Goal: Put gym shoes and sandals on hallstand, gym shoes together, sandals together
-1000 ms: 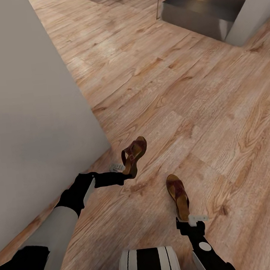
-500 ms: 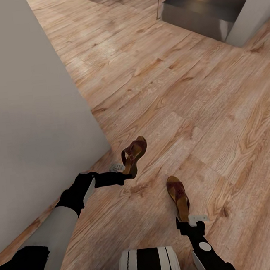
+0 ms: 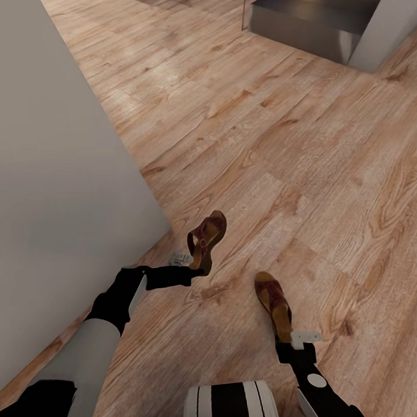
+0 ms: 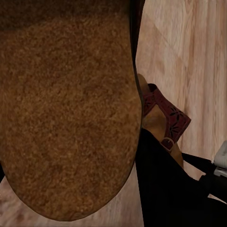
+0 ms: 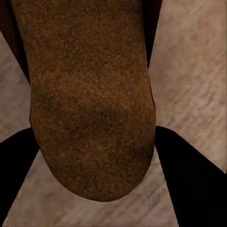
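Head view: my left tool (image 3: 187,266) pinches one sandal (image 3: 206,239), my right tool (image 3: 291,340) the other sandal (image 3: 274,303), barely shifted since; carrying continues.

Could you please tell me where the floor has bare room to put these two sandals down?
Bare wood floor stretches ahead, from the grey wall across to the dark steps. It is crowded only near the robot: the left gripper holds one sandal beside the wall's corner, and the right gripper holds the other sandal.
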`<state>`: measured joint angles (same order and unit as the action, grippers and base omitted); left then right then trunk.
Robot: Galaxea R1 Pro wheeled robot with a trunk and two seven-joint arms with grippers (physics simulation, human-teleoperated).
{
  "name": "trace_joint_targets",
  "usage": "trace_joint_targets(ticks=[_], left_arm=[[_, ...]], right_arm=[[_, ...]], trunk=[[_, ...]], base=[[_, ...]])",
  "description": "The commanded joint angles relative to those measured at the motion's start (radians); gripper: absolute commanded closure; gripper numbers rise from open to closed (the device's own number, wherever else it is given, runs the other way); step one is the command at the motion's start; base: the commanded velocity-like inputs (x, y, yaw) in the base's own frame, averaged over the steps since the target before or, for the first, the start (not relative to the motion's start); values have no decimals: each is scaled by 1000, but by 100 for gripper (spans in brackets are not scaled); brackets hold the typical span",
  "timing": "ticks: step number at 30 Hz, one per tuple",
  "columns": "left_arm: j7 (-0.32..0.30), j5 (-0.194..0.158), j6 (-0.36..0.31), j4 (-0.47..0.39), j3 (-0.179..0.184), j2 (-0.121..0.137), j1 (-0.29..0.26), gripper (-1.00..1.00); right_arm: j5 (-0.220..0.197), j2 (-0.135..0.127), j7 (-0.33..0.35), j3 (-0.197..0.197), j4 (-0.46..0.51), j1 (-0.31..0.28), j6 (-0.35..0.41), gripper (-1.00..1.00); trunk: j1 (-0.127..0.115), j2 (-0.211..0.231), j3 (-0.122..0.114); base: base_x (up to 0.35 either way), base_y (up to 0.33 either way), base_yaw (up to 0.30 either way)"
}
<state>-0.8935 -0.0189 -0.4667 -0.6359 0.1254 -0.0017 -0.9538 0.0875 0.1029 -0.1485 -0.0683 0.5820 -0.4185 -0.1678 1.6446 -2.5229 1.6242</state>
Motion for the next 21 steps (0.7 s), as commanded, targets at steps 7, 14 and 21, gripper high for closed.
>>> trace_joint_targets(ticks=[7, 14, 21], left_arm=[[-4, 1, -6, -2, 0, 2, 0, 100], [-4, 1, -6, -2, -1, 3, 0, 100], [-3, 1, -6, -2, -1, 5, 0, 100]], right_arm=[[8, 1, 1, -4, -2, 0, -2, 100], [8, 1, 1, -4, -1, 0, -2, 100], [8, 1, 1, -4, -1, 0, -2, 100]], trunk=[[0, 0, 1], [-2, 1, -15], [-5, 2, -42]], base=[[0, 0, 0], [0, 0, 0], [0, 0, 0]])
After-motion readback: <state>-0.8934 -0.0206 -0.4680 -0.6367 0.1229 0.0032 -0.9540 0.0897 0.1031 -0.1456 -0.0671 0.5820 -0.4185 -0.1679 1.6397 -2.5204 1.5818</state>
